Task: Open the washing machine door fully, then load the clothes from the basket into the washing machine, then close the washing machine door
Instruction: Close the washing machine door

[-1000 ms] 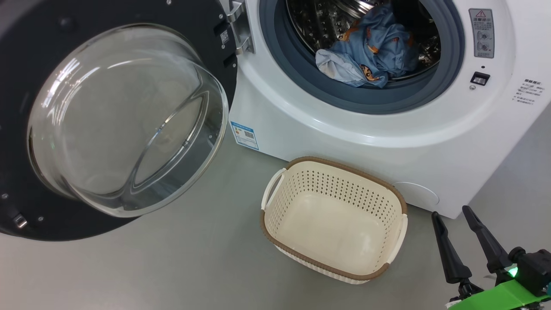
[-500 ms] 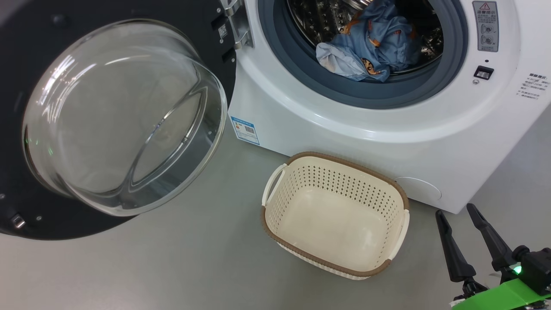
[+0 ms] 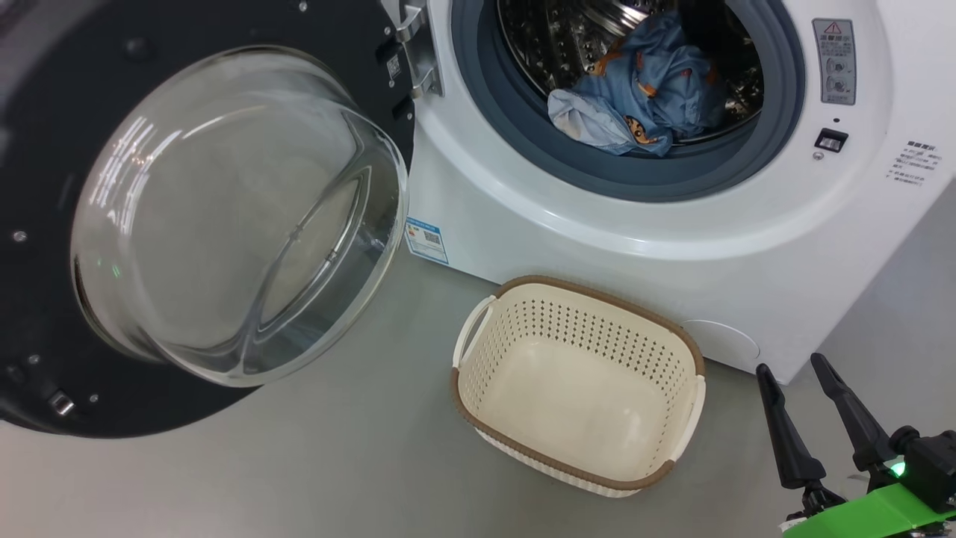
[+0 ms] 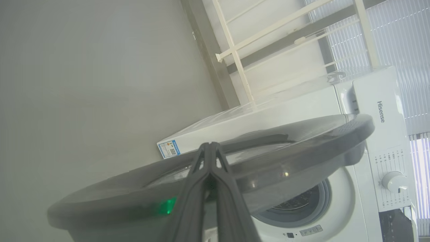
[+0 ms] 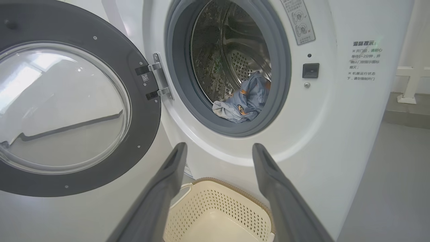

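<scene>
The washing machine (image 3: 672,246) stands with its washing machine door (image 3: 224,217) swung out to the left, glass bowl facing me. The clothes (image 3: 642,90), blue printed fabric, lie inside the steel drum at the gasket's lower edge, also seen as clothes (image 5: 243,101). The basket (image 3: 597,290) sits on the floor below the opening with nothing in it. My right gripper (image 3: 790,364) hovers open at the lower right, right of the basket; its fingers frame the basket (image 5: 215,181). My left gripper (image 4: 209,148) is shut, tips at the outer face of the door (image 4: 285,151), holding nothing.
Grey floor (image 3: 299,463) surrounds the basket and spreads under the door. A cream railing (image 4: 235,50) and window blinds stand behind the machine. A white post base (image 5: 408,97) sits on a step to the machine's right.
The door has swung slightly rightward, toward the machine, while the head view shifted a little. The basket, the clothes and my right gripper keep their places.
</scene>
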